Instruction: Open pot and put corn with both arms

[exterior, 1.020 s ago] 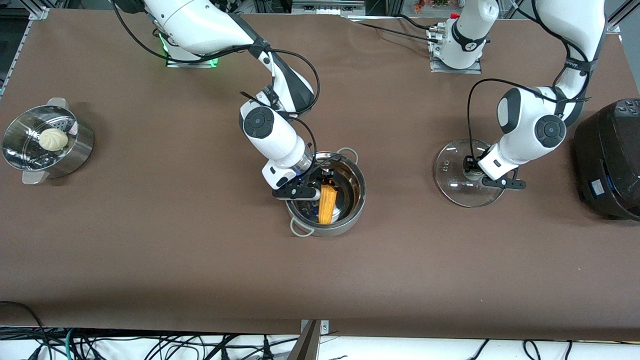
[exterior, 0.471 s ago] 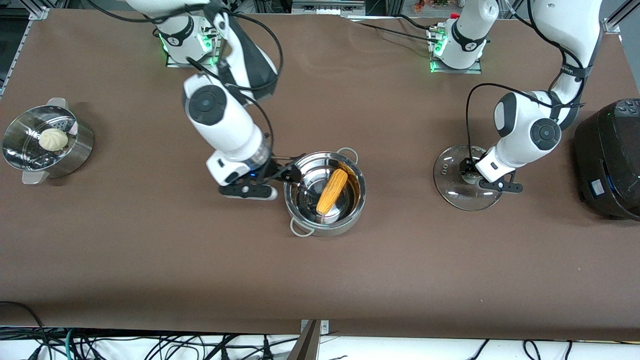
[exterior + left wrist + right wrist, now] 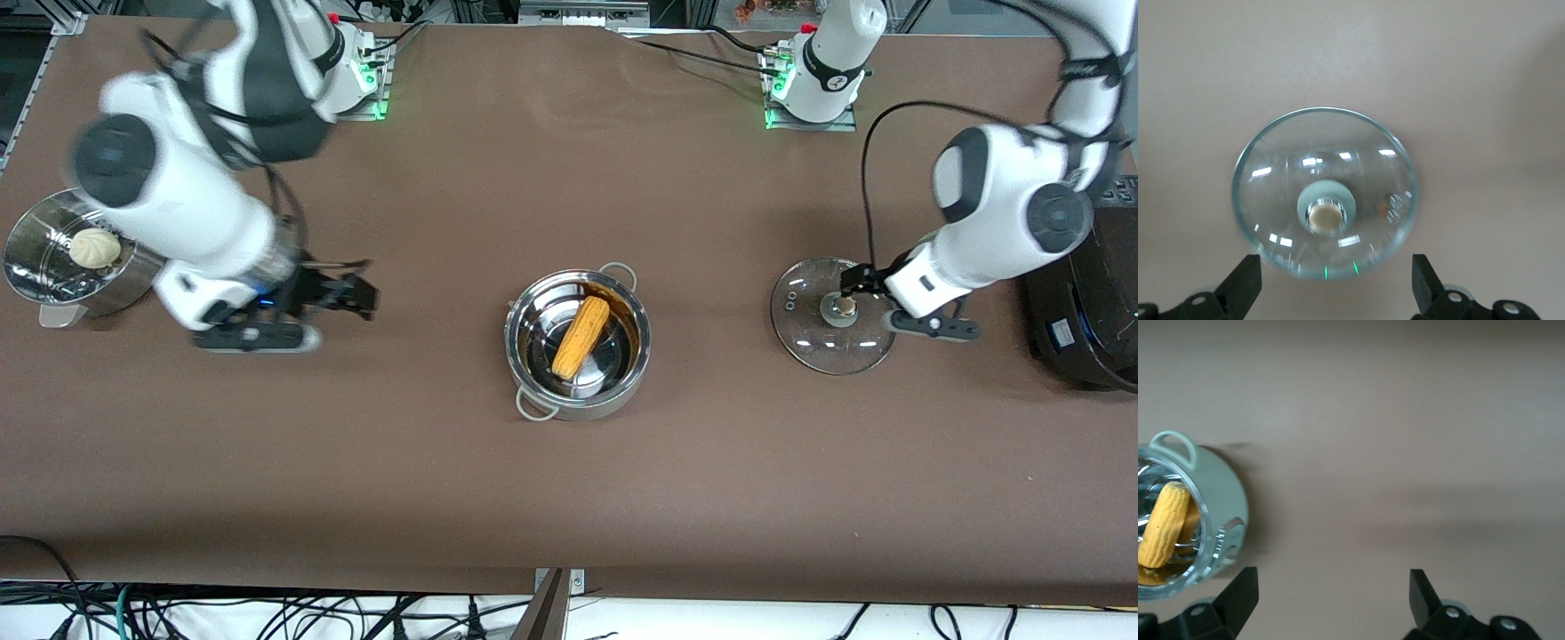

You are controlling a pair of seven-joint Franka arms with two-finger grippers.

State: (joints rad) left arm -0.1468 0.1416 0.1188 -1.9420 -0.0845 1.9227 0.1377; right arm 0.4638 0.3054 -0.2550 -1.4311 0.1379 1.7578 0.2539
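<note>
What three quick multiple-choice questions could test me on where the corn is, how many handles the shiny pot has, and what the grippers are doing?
1. Where does the corn lie?
A. in the pot
B. on the table
C. in a gripper

2. How many loop handles does the pot show?
A. one
B. two
C. four

3. What do the left gripper and right gripper hold?
A. the glass lid
B. the corn
C. nothing

Key: 1 A, the cob leans inside the steel bowl. 2 B, one loop on each of two rims. 3 C, both wrist views show spread fingers with nothing between.
</note>
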